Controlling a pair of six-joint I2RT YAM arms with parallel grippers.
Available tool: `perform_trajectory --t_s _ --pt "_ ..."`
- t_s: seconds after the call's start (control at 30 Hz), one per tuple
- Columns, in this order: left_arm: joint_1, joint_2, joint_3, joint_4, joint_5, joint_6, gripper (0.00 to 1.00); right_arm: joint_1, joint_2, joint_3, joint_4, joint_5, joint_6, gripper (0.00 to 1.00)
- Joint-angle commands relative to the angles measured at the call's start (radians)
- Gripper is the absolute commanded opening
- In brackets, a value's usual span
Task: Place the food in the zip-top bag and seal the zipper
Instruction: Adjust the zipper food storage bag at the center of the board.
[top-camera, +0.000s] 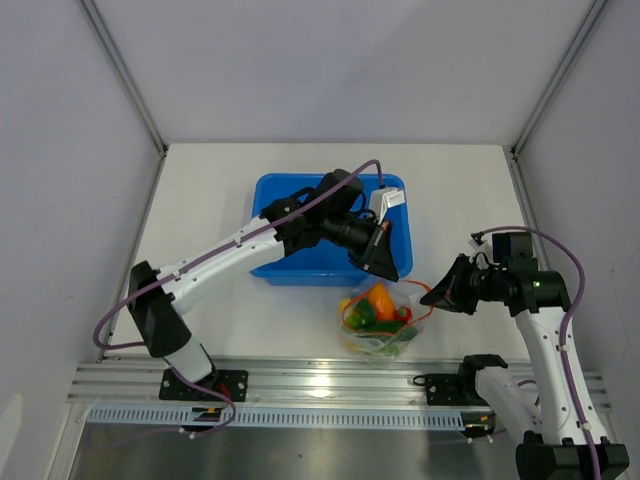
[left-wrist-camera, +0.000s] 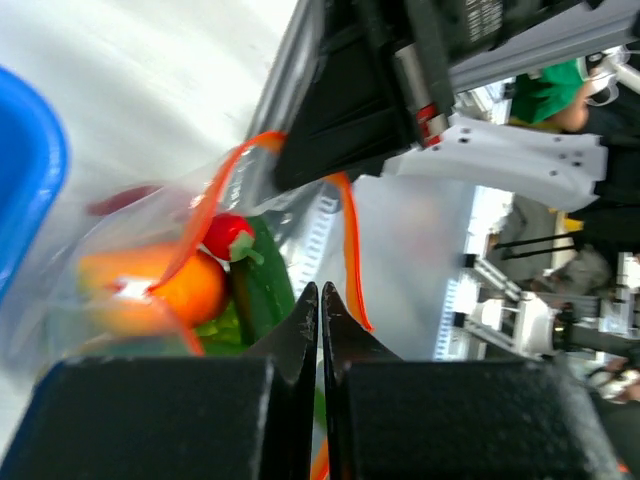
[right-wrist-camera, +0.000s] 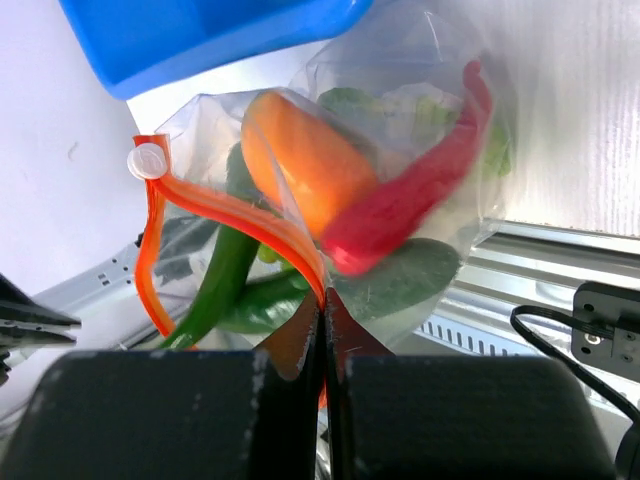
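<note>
- Top external view, nearest edge: a metal rail (top-camera: 330, 378) is running along the front of the white table (top-camera: 200, 210), carrying both arm bases.
- Just past the rail, the zip-top bag (top-camera: 385, 325) is lying on the table between the two arms, bulging with food.
- Inside it, an orange fruit (right-wrist-camera: 300, 170) is pressing against the clear film. A red chili (right-wrist-camera: 420, 190) is lying alongside, and a dark green cucumber (left-wrist-camera: 265, 290) is sitting just beside the fruit. Other green pieces are blurring together.
- At the bag's right side, the right gripper (top-camera: 438, 296) is pinching the zipper (right-wrist-camera: 230, 215) with its fingers closed. In the right wrist view the orange-red strip is running straight into the fingertips.
- Away from that pinch, the strip's two sides are standing apart, so the mouth is gaping there.
- At the bag's far edge, the left gripper (top-camera: 390, 272) is pointing down at the mouth with its fingers pressed together. A sliver of orange is showing between them in the left wrist view, but I cannot tell whether any film is caught.
- Farther back, the blue tub (top-camera: 290, 240) is sitting just beside the bag, with the left arm reaching across it.
</note>
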Motion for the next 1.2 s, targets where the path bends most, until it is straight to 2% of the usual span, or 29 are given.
perform_trajectory --t_s 0.0,0.07,0.1,0.2,0.27,0.3,0.33,0.4,0.47,0.53,0.67,0.77,0.87,0.93,0.97,1.0,1.07,1.1,1.17 --pt "-0.015 0.017 -0.026 0.128 0.064 -0.104 0.00 0.017 -0.023 -0.014 0.076 -0.033 -0.021 0.00" --pt "-0.015 0.060 -0.029 0.097 0.043 -0.096 0.00 0.017 -0.023 -0.034 0.074 -0.031 -0.043 0.00" --pt "-0.017 0.061 -0.070 0.141 0.026 -0.099 0.00 0.019 -0.031 -0.049 0.083 -0.039 -0.049 0.00" --pt "-0.023 -0.001 -0.220 0.244 -0.026 -0.119 0.00 0.022 -0.060 -0.072 0.123 -0.030 -0.063 0.00" --pt "-0.027 -0.081 -0.303 0.238 -0.138 -0.099 0.04 0.023 -0.069 -0.086 0.117 0.007 -0.083 0.00" --pt "-0.032 -0.110 -0.320 0.235 -0.179 -0.095 0.11 0.025 -0.075 -0.089 0.113 0.019 -0.084 0.00" --pt "-0.035 -0.144 -0.339 0.235 -0.218 -0.092 0.34 0.026 -0.092 -0.095 0.119 0.023 -0.083 0.00" --pt "-0.043 -0.253 -0.394 0.234 -0.312 -0.081 0.41 0.026 -0.110 -0.100 0.132 0.016 -0.068 0.00" --pt "-0.044 -0.340 -0.414 0.196 -0.388 -0.078 0.59 0.026 -0.118 -0.106 0.139 0.010 -0.057 0.00" --pt "-0.047 -0.405 -0.447 0.191 -0.440 -0.081 0.99 0.030 -0.115 -0.108 0.154 0.009 -0.054 0.00" --pt "-0.046 -0.604 -0.559 0.253 -0.554 -0.104 1.00 0.037 -0.089 -0.085 0.209 0.029 -0.064 0.00" --pt "-0.037 -0.653 -0.595 0.312 -0.585 -0.139 0.99 0.042 -0.072 -0.081 0.252 0.039 -0.072 0.00" --pt "-0.034 -0.670 -0.616 0.367 -0.571 -0.177 0.99 0.042 -0.065 -0.100 0.287 0.039 -0.069 0.00" --pt "-0.033 -0.661 -0.626 0.396 -0.493 -0.161 0.99 0.042 -0.071 -0.108 0.316 0.039 -0.067 0.00" --pt "-0.032 -0.660 -0.642 0.407 -0.464 -0.138 0.94 0.042 -0.074 -0.111 0.327 0.041 -0.067 0.00" --pt "-0.032 -0.658 -0.653 0.407 -0.461 -0.136 0.69 0.043 -0.077 -0.111 0.330 0.047 -0.066 0.00" --pt "-0.033 -0.644 -0.652 0.337 -0.497 -0.188 0.49 0.042 -0.088 -0.115 0.330 0.049 -0.067 0.00" --pt "-0.033 -0.638 -0.644 0.295 -0.510 -0.214 0.44 0.043 -0.089 -0.117 0.329 0.047 -0.064 0.00" --pt "-0.038 -0.611 -0.633 0.174 -0.545 -0.324 0.41 0.043 -0.091 -0.112 0.324 0.043 -0.067 0.00"
